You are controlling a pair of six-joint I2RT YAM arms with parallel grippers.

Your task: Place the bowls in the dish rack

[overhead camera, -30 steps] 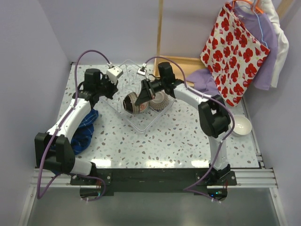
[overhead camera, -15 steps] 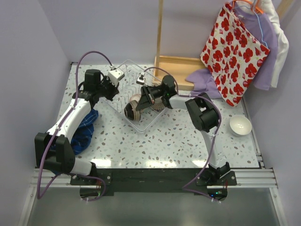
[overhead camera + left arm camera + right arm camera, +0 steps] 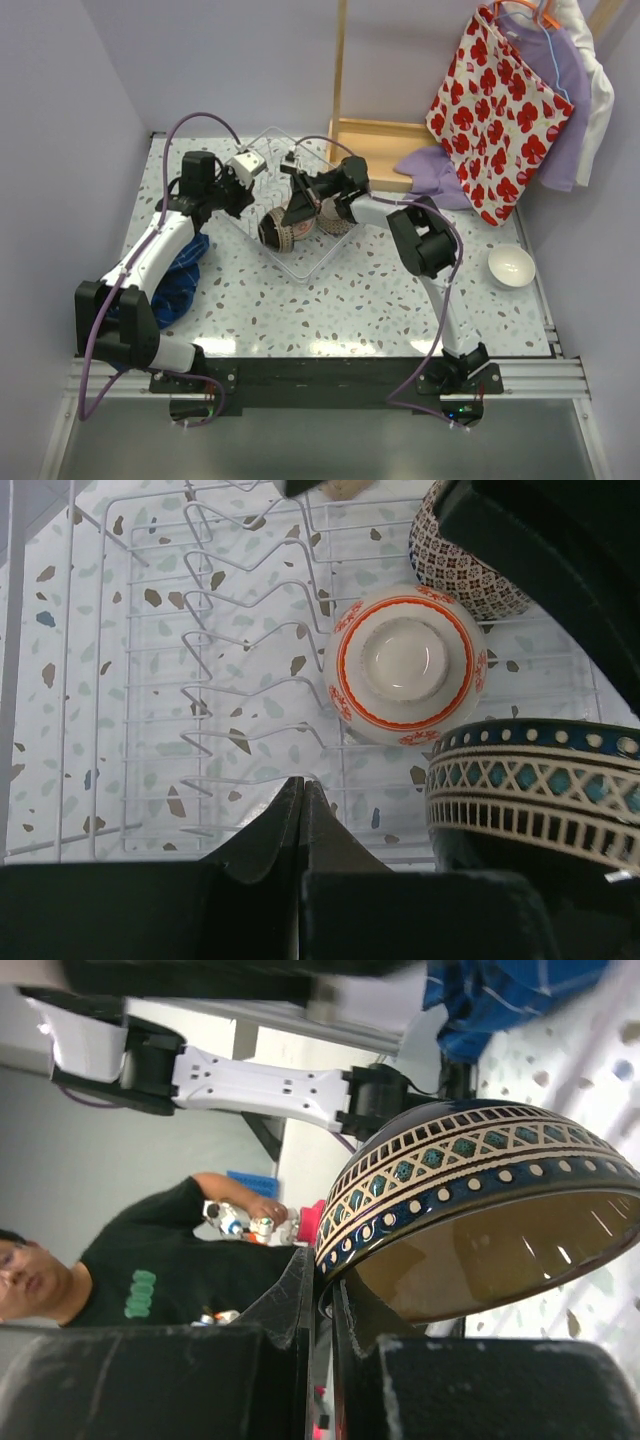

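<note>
Brown lattice bowl (image 3: 480,1210) rim-pinched in R fingers (image 3: 285,1300) over dish rack (image 3: 97,680); L fingers (image 3: 265,835) shut, empty. Next: lower btwn prongs (image 3: 225,685), release.

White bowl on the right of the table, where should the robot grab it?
Grip the white bowl by its rim, coming from above. It sits upright with its mouth up, so its thin wall can likely be pinched, one side inside and one outside.
</note>
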